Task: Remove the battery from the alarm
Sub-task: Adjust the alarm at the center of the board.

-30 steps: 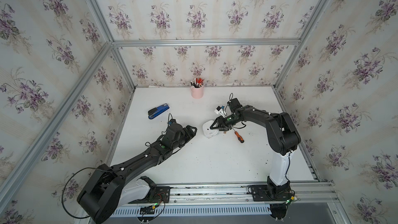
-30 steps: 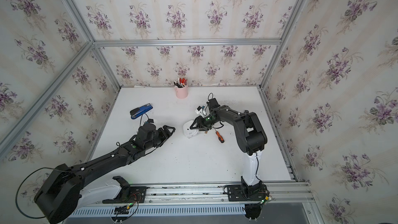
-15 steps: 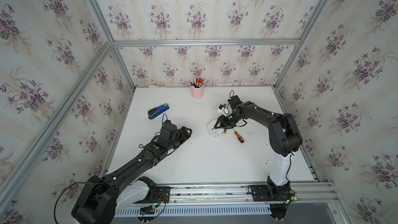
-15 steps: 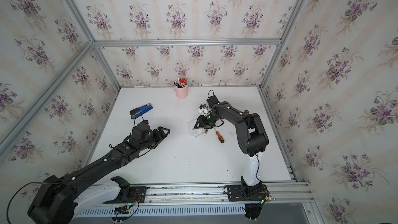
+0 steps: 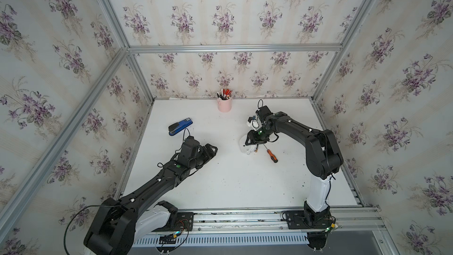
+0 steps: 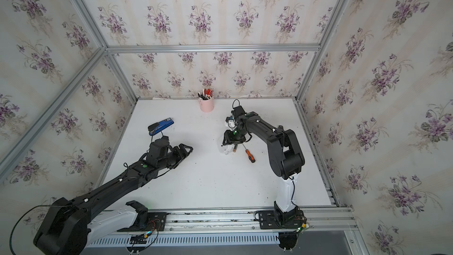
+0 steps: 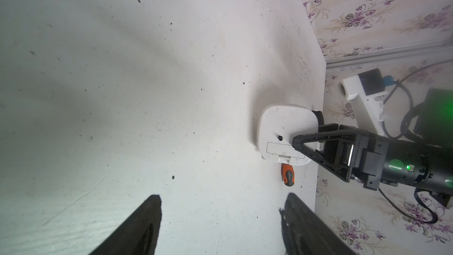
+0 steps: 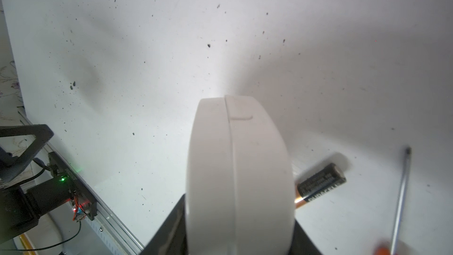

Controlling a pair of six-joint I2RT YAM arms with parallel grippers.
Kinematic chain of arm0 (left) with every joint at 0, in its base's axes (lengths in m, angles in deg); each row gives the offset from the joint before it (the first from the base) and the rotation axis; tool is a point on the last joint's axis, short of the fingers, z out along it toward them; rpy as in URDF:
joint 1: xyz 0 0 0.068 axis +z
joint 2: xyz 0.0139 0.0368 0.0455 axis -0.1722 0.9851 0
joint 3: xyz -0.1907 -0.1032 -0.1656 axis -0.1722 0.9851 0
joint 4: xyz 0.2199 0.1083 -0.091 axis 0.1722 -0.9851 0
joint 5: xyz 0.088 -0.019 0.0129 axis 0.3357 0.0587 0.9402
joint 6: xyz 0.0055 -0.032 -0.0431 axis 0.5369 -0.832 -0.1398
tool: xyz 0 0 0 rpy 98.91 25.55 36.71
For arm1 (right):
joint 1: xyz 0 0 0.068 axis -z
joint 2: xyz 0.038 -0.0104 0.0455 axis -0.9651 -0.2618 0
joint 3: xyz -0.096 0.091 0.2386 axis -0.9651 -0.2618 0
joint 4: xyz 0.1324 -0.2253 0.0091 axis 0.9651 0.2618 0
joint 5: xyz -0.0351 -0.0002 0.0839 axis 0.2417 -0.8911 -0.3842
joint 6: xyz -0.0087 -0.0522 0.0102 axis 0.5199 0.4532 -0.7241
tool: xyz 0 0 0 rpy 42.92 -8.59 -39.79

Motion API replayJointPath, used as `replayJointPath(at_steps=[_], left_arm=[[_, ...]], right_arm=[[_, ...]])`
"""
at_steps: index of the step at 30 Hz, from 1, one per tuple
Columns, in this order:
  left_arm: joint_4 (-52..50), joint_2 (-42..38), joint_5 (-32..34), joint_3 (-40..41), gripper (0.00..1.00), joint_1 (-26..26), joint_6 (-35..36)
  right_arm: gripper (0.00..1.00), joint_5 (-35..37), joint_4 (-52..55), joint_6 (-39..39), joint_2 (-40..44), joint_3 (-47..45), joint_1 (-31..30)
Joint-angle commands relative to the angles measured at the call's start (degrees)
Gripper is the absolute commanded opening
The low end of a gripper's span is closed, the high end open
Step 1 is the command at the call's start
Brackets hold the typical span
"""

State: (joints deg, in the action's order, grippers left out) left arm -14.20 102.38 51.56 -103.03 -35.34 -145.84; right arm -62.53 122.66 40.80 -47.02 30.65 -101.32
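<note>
White tabletop point(image 5: 232, 187), boxed in by floral wall panels and aluminium rails; broad bare stretch across the middle and along the near edge

Black left arm point(image 5: 157, 182): stretched low from the near-left base toward the table's middle. Left gripper point(image 5: 212, 152) empty, fingers point(image 7: 147, 219) spread wide, facing the right arm across open table; drawn back slightly compared with a second ago

Black right arm point(image 5: 296, 128): elbow raised over the right side, forearm reaching back toward centre, wrist bent down. Right gripper point(image 7: 306, 128) clamped on the small white rounded-square plastic alarm point(image 8: 239, 172) across its thickness, one finger on the back, one on the front; shifted a little rightward with its load since a second ago

Blue-and-black stapler point(image 5: 180, 126): far left, clear of both arms

Pink cylindrical pen cup point(image 5: 224, 105): against the far edge

Alarm: right of centre, held on edge, back turned toward the left gripper; resting on the table or just off it, not clear

Orange-handled screwdriver point(image 5: 272, 156): flat on the table, near the alarm's right side, well short of the right rail

Black AA battery with copper end point(image 8: 321, 183): out of the alarm, lying on the table just beside it, between alarm and screwdriver shaft
</note>
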Motion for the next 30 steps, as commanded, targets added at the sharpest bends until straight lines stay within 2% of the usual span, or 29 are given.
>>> replayJointPath(at_steps=[1,13,18,30], left_arm=[[0.18,0.79,-1.51,-0.68,0.81,0.53,1.46],[0.33,2.04,-3.69,-1.39,0.81,1.52,2.89],[0.26,2.21,-4.42,-1.44,0.81,1.96,3.42],[-0.4,2.39,-5.99,-1.69,0.81,3.23,4.83]], right_arm=[[0.45,3.71,2.47,1.34,-0.36,1.45,-0.98],[0.45,9.8,5.19,0.74,-1.32,4.75,-3.84],[0.46,13.57,7.13,0.86,-2.51,6.73,-8.02],[0.46,21.69,10.06,0.37,-3.66,10.54,-11.85]])
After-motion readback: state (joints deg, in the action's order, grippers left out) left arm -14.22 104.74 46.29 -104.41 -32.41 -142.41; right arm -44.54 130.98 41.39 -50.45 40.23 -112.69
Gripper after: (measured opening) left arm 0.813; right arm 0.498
